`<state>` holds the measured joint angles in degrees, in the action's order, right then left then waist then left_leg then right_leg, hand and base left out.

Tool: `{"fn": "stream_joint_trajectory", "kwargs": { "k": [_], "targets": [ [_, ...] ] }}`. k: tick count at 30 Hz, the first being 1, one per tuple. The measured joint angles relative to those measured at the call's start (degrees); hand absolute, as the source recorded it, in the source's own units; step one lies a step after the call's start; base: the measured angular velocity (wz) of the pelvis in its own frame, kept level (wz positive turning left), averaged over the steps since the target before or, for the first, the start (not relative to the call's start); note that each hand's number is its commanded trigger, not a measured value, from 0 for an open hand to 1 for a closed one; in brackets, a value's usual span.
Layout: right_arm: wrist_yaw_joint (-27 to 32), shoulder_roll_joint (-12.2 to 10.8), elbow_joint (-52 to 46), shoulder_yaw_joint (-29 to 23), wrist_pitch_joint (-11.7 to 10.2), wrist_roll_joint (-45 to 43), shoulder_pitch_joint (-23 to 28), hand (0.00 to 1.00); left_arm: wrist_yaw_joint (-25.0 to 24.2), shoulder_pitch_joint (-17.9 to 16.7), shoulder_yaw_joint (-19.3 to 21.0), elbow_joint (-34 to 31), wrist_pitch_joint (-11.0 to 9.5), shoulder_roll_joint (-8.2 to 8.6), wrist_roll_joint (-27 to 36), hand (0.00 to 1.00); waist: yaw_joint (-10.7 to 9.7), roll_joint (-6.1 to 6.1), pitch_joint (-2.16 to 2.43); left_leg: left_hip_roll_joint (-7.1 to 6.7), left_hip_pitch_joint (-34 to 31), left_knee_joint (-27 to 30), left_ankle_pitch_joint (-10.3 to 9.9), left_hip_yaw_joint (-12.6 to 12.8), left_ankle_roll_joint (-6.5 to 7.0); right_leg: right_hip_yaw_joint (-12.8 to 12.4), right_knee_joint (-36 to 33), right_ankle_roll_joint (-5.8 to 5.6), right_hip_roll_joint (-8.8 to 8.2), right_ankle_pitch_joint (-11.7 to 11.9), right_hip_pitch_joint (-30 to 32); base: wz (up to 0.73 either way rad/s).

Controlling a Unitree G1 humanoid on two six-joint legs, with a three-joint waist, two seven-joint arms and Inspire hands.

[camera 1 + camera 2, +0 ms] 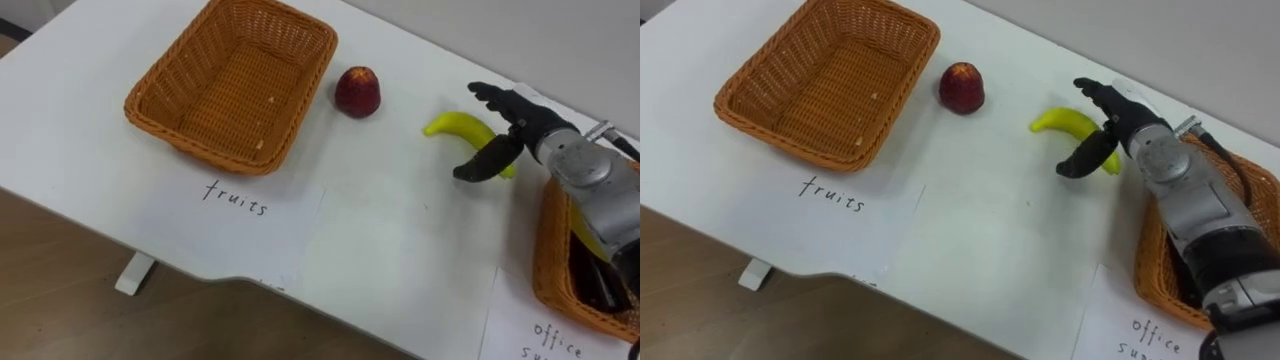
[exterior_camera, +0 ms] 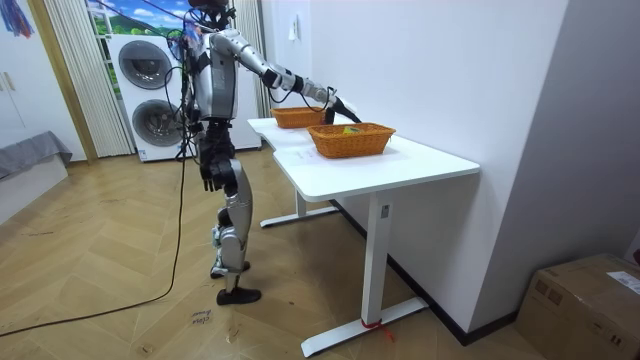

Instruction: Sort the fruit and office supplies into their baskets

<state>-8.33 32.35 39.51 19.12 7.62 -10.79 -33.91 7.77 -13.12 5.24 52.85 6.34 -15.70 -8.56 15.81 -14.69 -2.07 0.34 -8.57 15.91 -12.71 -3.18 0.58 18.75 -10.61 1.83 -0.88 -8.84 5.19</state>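
2 baskets (image 1: 205, 150); 1 apple (image 1: 357, 92); 1 banana (image 1: 455, 126), rt hand (image 1: 522, 125) spread over it.

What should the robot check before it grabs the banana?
1. Right hand over the banana: ok.
2. Fingers open, not round it yet: ok.
3. Banana lying free on the table, apart from the apple: ok.
4. Fruit basket has room: ok.
5. Apple not in the way of the carry: cannot tell.
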Motion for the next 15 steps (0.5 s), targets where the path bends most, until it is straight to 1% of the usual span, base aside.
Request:
{"fn": "stream_joint_trajectory", "kwargs": {
  "k": [2,5,8,10,12,15],
  "targets": [
    [-0.01,0.0,0.76,0.0,0.02,-0.82,0.0,0.0,-0.05,0.05,0.0,0.02,0.08,-0.2,0.02,0.0,0.34,0.01,0.02,0.0,0.01,0.02,0.01,-0.04,0.0,0.03,0.02,0.0,0.0,0.0,-0.03,0.0],
    [-0.01,0.0,1.97,0.0,-0.01,-0.82,0.0,0.0,-0.07,0.05,0.04,0.02,0.78,-0.51,0.07,0.0,0.5,0.09,0.05,0.0,-0.04,0.31,0.02,-0.14,0.0,-0.01,0.05,0.0,0.0,0.0,-0.13,0.0],
    [-0.02,0.0,3.15,0.0,0.38,-0.86,0.0,0.0,-0.11,-0.03,0.04,0.01,1.1,-0.6,0.05,0.0,0.57,0.23,0.12,0.0,-0.1,0.47,0.02,-0.23,0.0,-0.09,0.04,0.0,-0.01,0.0,-0.14,0.0],
    [-0.02,0.0,3.38,0.0,0.85,-1.1,0.0,0.0,-0.31,-0.04,0.05,0.01,1.33,-0.6,0.04,0.0,0.58,0.48,0.31,0.0,-0.15,0.63,0.02,-0.28,0.0,-0.08,-0.01,0.02,0.0,0.01,-0.16,0.0],
    [-0.02,0.0,3.62,0.0,1.37,-1.18,0.0,0.0,-0.74,-0.03,0.06,-0.04,1.7,-0.6,0.04,0.0,0.62,0.95,0.66,-0.01,-0.23,0.78,0.03,-0.39,-0.03,-0.05,-0.12,0.08,-0.01,0.05,-0.16,0.0],
    [-0.02,0.0,4.18,0.01,1.9,-1.18,0.0,0.0,-0.75,-0.04,0.05,-0.03,2.08,-0.81,0.07,0.0,1.0,1.0,0.78,0.01,-0.29,0.76,0.16,-0.65,-0.22,0.16,-0.18,0.28,0.01,0.17,-0.14,0.0]
  ]
}}
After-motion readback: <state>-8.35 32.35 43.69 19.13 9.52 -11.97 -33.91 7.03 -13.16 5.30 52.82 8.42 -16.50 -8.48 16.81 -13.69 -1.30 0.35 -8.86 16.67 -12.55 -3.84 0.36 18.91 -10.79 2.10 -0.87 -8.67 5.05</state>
